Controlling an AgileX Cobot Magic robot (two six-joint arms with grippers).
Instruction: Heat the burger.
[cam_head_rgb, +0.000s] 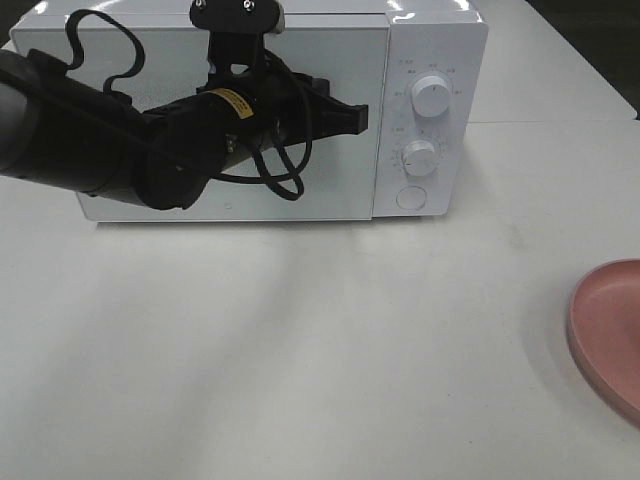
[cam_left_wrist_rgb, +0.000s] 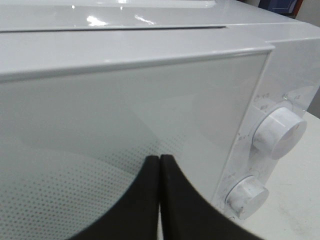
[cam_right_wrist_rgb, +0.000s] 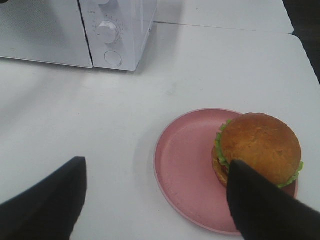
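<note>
The burger, with a golden-brown bun and a green lettuce frill, sits on the pink plate in the right wrist view. My right gripper hovers over the plate, open and holding nothing; one dark finger overlaps the burger's near edge. In the exterior high view only the plate's rim shows and the burger is out of frame. My left gripper is shut and empty, its tips just in front of the closed door of the white microwave, near the door's knob-side edge.
The microwave's control panel carries two round knobs and a round button. The left arm's black body stretches across the door. White table lies between microwave and plate; a table seam runs to the right of the microwave.
</note>
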